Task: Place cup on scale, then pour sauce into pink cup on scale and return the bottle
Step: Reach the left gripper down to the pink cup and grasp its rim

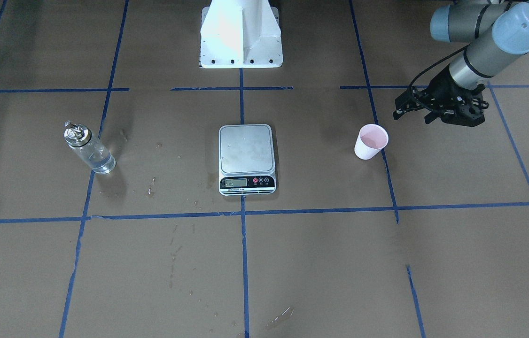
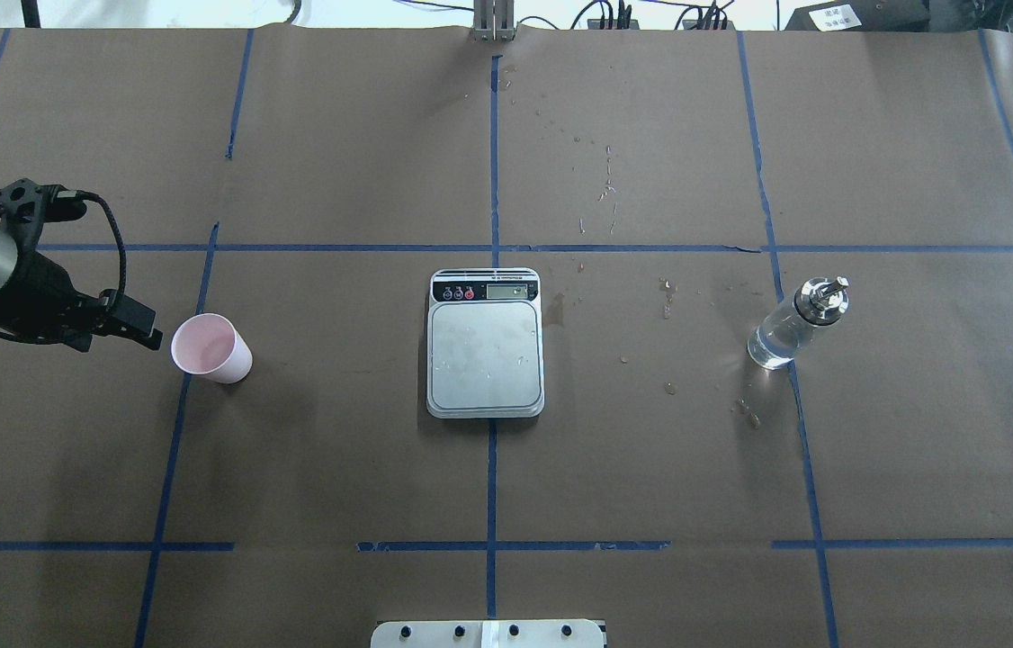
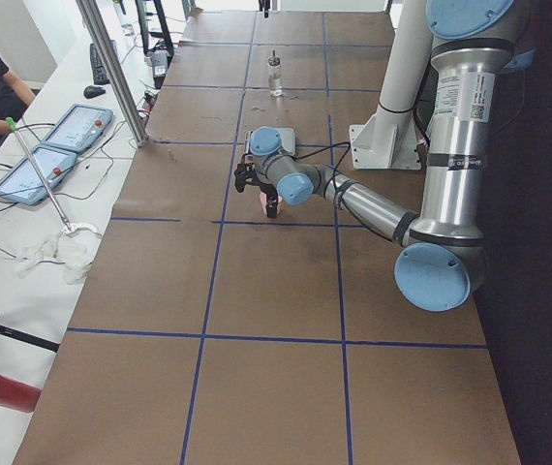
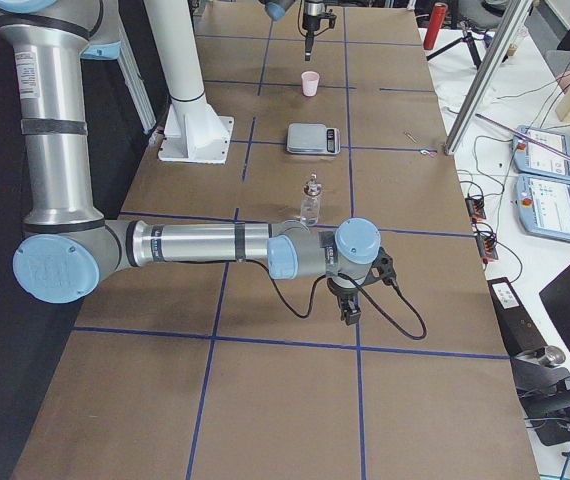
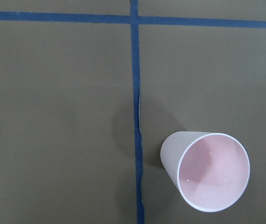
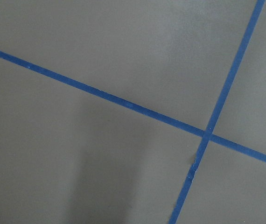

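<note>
The robot's left gripper (image 1: pixel 410 117) hangs just beside the cup (image 1: pixel 370 142). Its fingers look parted and hold nothing. The cup stands upright and empty on the table (image 1: pixel 292 263), on the robot's left and well apart from the scale (image 1: pixel 246 157). The scale sits in the middle with its steel plate bare. Farther along, on the robot's right, the bottle (image 1: pixel 89 149) stands untouched with a little sauce (image 1: pixel 100 162) low in the glass. Beyond it the right gripper (image 4: pixel 350 308) hovers over bare table. It shows only in a side view, but it is open.

The first step, getting the cup onto the scale, is not yet done. The likely trouble lies in the cup itself. It is light paper, so a finger coming down on the rim could tip it, and too hard a squeeze could crush it. Set down near the plate's edge, it could topple once pouring begins.
</note>
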You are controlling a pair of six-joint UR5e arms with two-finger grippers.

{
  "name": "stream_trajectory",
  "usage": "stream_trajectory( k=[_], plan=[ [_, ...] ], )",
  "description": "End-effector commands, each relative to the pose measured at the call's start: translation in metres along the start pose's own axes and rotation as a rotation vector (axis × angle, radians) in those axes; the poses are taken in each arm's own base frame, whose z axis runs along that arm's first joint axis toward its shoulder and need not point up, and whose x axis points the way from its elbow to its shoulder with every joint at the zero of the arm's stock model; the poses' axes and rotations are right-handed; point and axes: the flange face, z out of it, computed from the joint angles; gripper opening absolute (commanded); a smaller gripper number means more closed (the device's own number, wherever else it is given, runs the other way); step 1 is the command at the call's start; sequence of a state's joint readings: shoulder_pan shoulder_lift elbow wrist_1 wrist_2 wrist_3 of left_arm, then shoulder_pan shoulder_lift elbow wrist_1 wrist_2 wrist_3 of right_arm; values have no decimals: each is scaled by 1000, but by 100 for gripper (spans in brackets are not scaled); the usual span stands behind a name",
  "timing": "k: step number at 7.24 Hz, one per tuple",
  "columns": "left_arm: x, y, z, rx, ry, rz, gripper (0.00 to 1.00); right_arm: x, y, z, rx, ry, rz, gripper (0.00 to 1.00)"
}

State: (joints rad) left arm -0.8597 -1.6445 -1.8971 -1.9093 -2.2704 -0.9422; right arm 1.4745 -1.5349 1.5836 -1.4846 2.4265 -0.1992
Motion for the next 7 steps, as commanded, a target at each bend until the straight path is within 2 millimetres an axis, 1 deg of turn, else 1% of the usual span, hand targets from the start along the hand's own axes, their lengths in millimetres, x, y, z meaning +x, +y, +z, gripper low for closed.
stream_trajectory(
  k=[1,3,4,5,6,7],
  plan=[
    [11,-15,27,-14,-20,-6,96,-1,-1,-1,7,-5,-6,100],
    [18,-10,42,-40,-24,5,96,-2,-2,-1,9,-5,-8,100],
    [23,-11,51,-53,-26,13,89,-1,-1,0,7,-5,-1,100],
    [24,-11,56,-58,-28,16,75,-3,-1,-1,10,-18,5,100],
    [29,-13,55,-54,-24,27,23,-6,-2,-1,16,-49,16,100],
    [28,-14,56,-51,-29,25,0,-7,-2,-1,17,-55,19,100]
  ],
)
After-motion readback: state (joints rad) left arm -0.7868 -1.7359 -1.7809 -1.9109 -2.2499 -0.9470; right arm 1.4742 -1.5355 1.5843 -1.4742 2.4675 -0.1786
